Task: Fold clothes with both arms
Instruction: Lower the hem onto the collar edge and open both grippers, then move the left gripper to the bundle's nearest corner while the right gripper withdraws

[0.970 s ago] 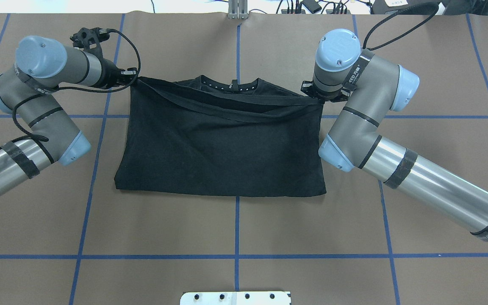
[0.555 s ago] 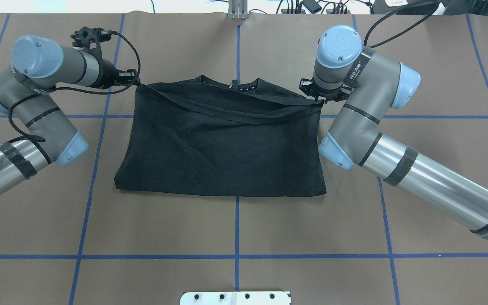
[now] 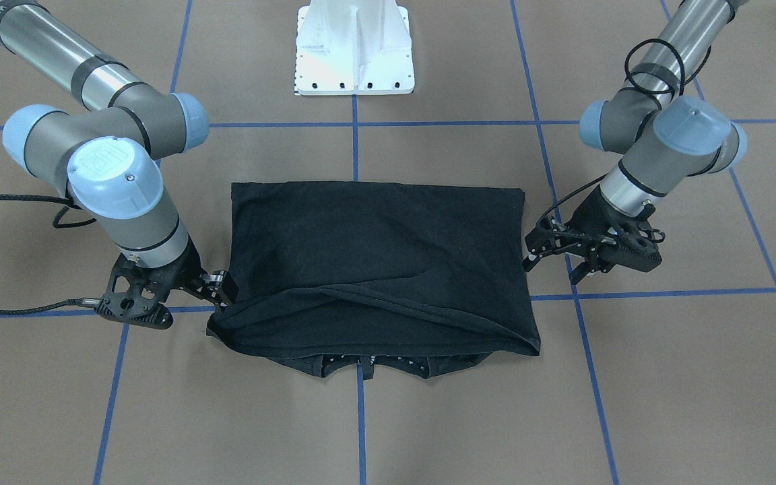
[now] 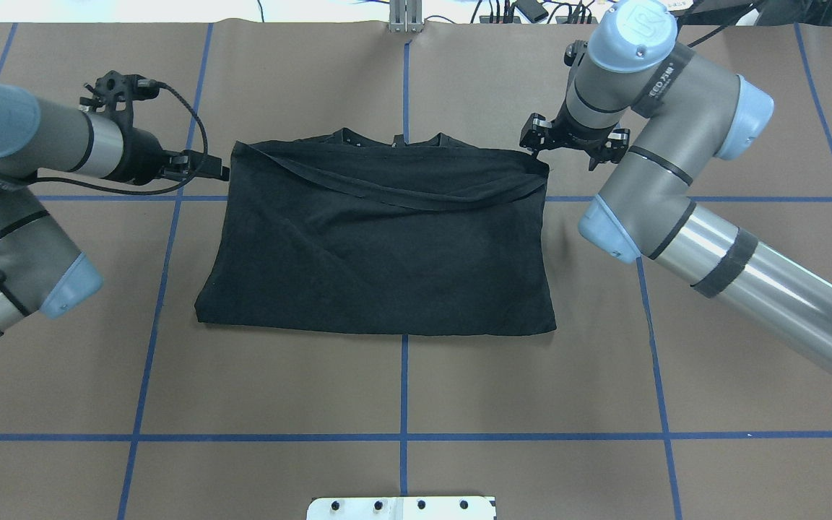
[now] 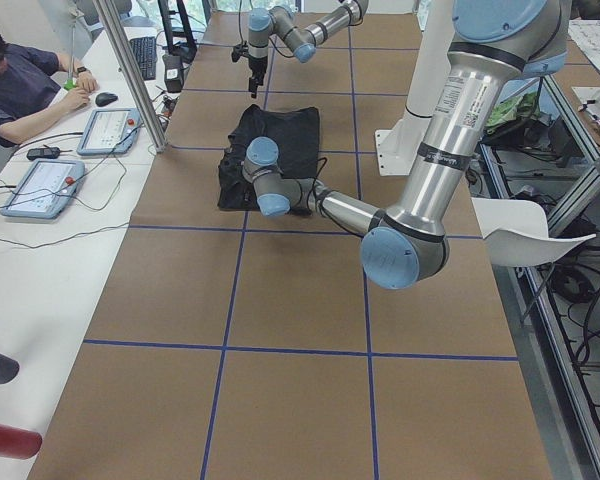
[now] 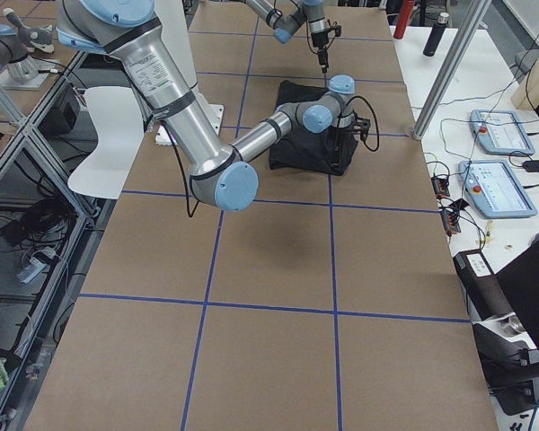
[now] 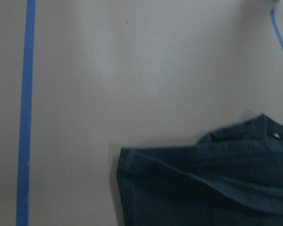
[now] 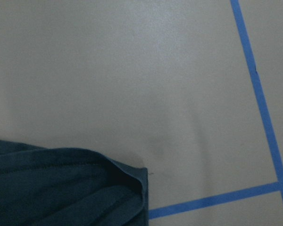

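The black t-shirt (image 4: 380,253) (image 3: 374,256) lies folded on the brown table, its hem edge laid over near the collar (image 4: 394,143). The chest graphic is hidden. My left gripper (image 4: 217,172) (image 3: 535,249) stands open just beside the shirt's far left corner, apart from the cloth. My right gripper (image 4: 531,141) (image 3: 221,288) is open close beside the far right corner, holding nothing. Both wrist views show only a free shirt corner (image 7: 203,183) (image 8: 61,188) lying flat, with no fingers in sight.
Blue tape lines (image 4: 404,390) grid the table. The white pedestal base (image 3: 354,54) stands at the robot's side. A person (image 5: 20,80) sits at a side desk with tablets (image 5: 105,128). Bottles (image 6: 409,18) and cables line that desk.
Both grippers have let go of the shirt's folded edge. The left arm has drawn back to the left; the right wrist has lifted. The fold has settled flat.
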`<state>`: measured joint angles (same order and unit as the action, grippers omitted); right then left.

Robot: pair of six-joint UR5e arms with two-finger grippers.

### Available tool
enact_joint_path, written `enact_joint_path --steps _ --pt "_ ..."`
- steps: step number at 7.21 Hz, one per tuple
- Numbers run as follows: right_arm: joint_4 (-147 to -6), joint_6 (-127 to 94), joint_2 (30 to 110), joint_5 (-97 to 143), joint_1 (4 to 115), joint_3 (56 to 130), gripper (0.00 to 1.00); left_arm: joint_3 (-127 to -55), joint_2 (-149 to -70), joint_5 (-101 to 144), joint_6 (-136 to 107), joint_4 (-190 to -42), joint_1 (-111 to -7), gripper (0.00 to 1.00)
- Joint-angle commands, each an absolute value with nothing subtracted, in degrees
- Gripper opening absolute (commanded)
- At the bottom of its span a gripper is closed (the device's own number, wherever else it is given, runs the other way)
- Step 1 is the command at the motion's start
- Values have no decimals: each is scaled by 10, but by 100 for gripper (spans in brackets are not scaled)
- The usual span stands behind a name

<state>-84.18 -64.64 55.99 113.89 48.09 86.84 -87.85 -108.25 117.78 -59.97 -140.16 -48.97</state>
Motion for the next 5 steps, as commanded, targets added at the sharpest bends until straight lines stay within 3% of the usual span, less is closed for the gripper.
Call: enact_joint_path --steps 1,5 --pt "-841 -617 654 1143 481 973 100 -933 -1035 1186 -610 -1404 -444 100" --pt "-840 -618 674 1142 478 998 100 -931 -982 1151 -650 -1486 -358 99"
